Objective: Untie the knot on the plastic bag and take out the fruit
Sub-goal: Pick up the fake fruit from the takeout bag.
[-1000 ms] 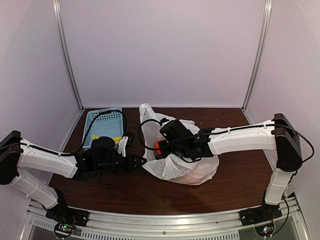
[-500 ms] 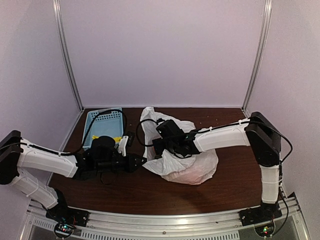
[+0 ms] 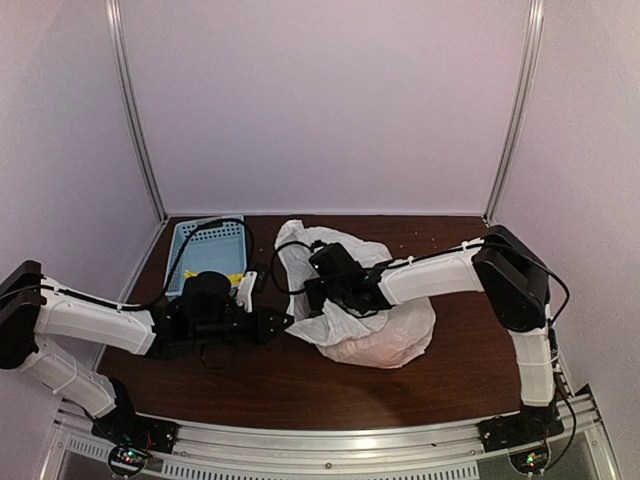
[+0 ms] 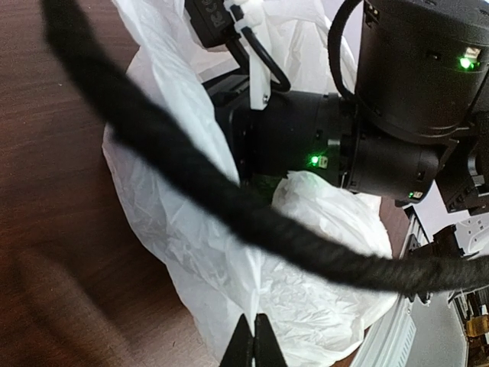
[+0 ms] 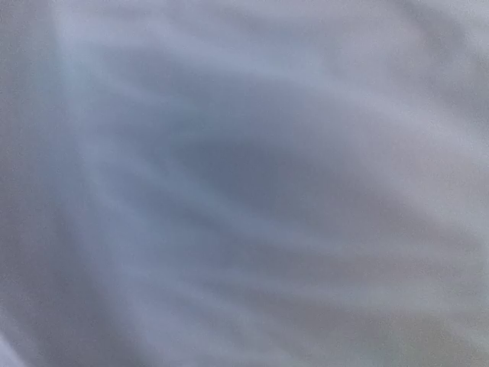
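Bag [image 3: 385,335] is sitting mid-frame in the top view. Left gripper [image 3: 289,322] is pinching its left edge, closed tight. Right gripper [image 3: 315,292] is poking inside it, can't tell if it's open.

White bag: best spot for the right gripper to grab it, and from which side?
Probably the loose flap standing up at the plastic bag's back-left corner, pinched from above and the right. It rises free of the bulging body, looks thin enough to pinch, and sits across from the near-left edge that the left gripper holds pinched, so pulling there should spread the mouth.
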Robot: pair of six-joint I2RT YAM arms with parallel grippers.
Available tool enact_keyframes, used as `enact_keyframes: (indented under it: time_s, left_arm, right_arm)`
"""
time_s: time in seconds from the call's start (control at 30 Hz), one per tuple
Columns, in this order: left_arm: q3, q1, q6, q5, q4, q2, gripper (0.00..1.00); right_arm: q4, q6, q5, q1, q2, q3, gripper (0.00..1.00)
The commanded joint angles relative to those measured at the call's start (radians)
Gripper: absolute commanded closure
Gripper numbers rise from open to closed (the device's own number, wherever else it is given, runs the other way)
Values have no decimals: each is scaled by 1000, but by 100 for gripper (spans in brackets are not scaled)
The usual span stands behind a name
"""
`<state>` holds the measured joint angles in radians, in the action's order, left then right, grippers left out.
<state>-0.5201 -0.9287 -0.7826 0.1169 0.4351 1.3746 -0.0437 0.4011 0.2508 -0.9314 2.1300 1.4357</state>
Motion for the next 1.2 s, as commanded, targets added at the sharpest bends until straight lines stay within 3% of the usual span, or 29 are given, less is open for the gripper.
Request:
enact_keyframes:
  time_s: [0.0, 0.23, 0.8, 1.17]
  left_arm:
    - [-29, -4, 13, -5, -11, 6, 100]
    - [-35, -3, 11, -12, -26, 6, 100]
    - [-73, -4, 10, -38, -92, -24, 100]
    - [-81, -3, 10, -28, -80, -5, 100]
  right_arm:
    - [1, 5, -17, 6, 9, 3, 46]
    - [18, -2, -32, 6, -57, -31, 49]
    - [143, -99, -160, -67, -517, -398, 48]
    - [240, -80, -170, -117, -645, -391, 47]
